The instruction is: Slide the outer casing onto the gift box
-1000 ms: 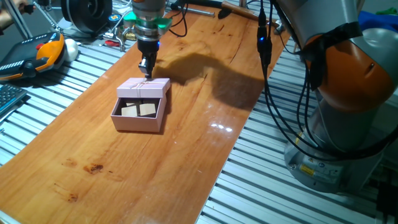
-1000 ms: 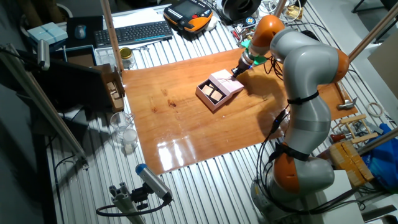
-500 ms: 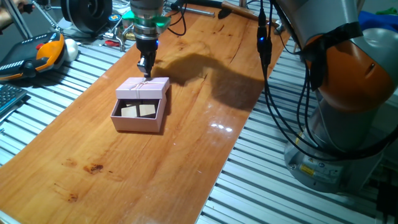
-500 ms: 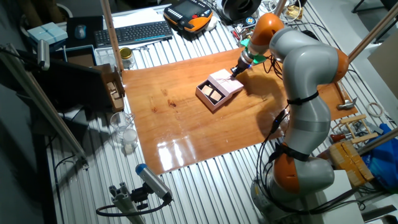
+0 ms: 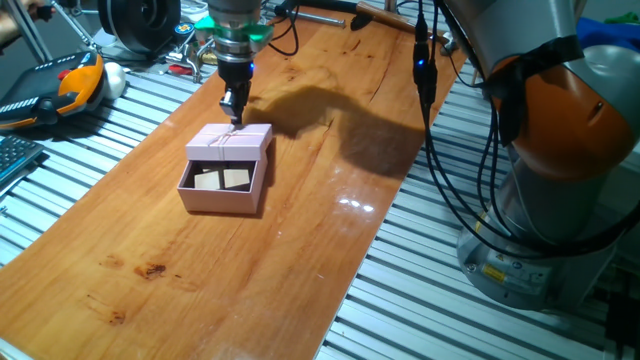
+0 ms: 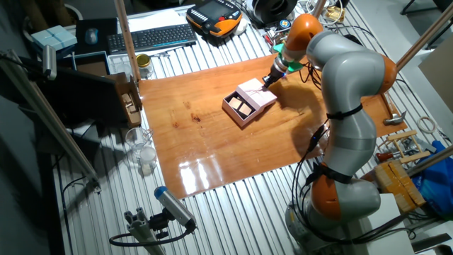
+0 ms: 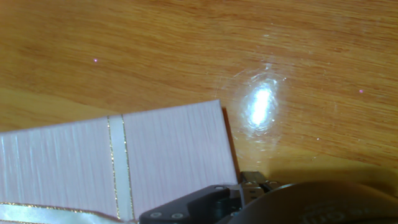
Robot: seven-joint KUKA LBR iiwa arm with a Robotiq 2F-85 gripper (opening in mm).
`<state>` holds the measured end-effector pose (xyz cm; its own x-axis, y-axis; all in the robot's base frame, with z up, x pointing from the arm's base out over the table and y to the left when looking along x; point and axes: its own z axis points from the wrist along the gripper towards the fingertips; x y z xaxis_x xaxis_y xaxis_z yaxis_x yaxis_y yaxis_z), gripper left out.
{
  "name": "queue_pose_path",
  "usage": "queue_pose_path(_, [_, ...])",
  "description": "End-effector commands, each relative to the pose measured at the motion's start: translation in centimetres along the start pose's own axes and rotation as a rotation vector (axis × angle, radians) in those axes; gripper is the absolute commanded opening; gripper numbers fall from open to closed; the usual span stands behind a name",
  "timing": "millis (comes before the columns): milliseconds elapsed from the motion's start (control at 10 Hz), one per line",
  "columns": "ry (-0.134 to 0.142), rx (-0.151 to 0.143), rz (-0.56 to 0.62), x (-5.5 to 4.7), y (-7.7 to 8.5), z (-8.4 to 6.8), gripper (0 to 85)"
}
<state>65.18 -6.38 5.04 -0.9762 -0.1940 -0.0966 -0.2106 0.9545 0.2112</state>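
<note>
A pale pink outer casing (image 5: 231, 141), tied with thin string, is seen partly slid over the far end of the gift box (image 5: 222, 186) on a wooden table (image 5: 300, 220). Two tan squares are left exposed. The gripper (image 5: 235, 121) is poised at the casing's far edge.

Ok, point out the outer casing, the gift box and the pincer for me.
outer casing (image 5: 232, 141), one fixed view, pink top face.
gift box (image 5: 222, 195), one fixed view, front wall.
pincer (image 5: 235, 120), one fixed view, fingertips at the casing's far edge.
</note>
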Motion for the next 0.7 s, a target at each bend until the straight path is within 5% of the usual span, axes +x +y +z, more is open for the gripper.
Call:
queue_pose_path(0, [0.002, 0.0, 0.0, 0.0, 0.07, -0.11, 0.0])
queue_pose_path(600, [0.015, 0.0, 0.007, -0.17, 0.84, -0.96, 0.0])
